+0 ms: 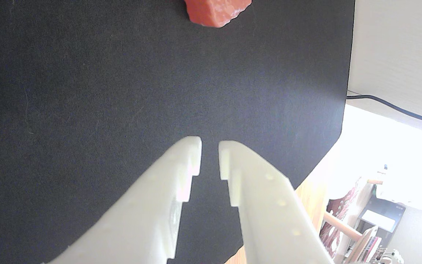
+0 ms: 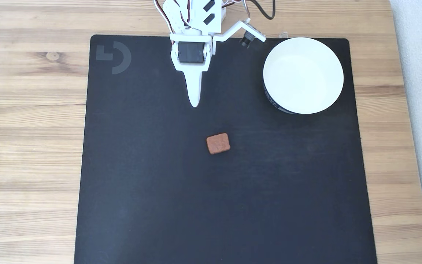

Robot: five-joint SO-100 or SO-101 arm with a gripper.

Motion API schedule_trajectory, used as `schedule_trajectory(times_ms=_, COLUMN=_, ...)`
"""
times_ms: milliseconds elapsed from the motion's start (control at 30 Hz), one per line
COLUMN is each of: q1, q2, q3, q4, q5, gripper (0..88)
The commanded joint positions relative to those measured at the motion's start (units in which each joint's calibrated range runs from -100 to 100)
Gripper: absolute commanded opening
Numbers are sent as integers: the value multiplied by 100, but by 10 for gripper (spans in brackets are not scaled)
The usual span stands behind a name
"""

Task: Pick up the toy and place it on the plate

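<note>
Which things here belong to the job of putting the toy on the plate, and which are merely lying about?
Belong to the job:
- toy, on the mat
- plate, nothing in it
- gripper, holding nothing

Just there:
- black mat
- wooden table
- black cable

Matt black cloth mat [image 2: 159, 183], grained wood table [image 2: 28, 146], rough toy [image 2: 218, 143], smooth glossy plate [image 2: 302, 75], white plastic pincer [image 1: 210, 143]
</note>
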Motion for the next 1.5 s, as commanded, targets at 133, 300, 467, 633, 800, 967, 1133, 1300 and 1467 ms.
schedule_trajectory(times_ms=133, q1=17, q2=-67, q3=78, q4=12, q5=-6, gripper=25)
schedule_trajectory(times_ms=300, q1=17, q2=-67, q3=78, q4=12, q5=-6, gripper=27)
schedule_trajectory(times_ms=467, q1=17, q2=-67, q3=78, q4=12, q5=-6, gripper=25)
schedule_trajectory(times_ms=633, q1=50, q2=-67, q3=78, q4=12, q5=20, gripper=25)
schedule_trajectory(times_ms=800, q1=8, q2=-67, q3=78, q4=12, q5=25, gripper=25)
schedule_trajectory(times_ms=967, q1=17, q2=-67, q3=78, q4=20, q5=20, gripper=25)
schedule_trajectory(times_ms=1133, q1=34, q2=-67, q3=78, q4=20, q5=-6, gripper=25)
schedule_trajectory(times_ms=1300, q1=34, q2=-67, q3=51, q4=88, q5=9, gripper=23)
schedule_trajectory(times_ms=1467, q1=17, q2=-67, q3=24, q4=172, q5=9, gripper=23)
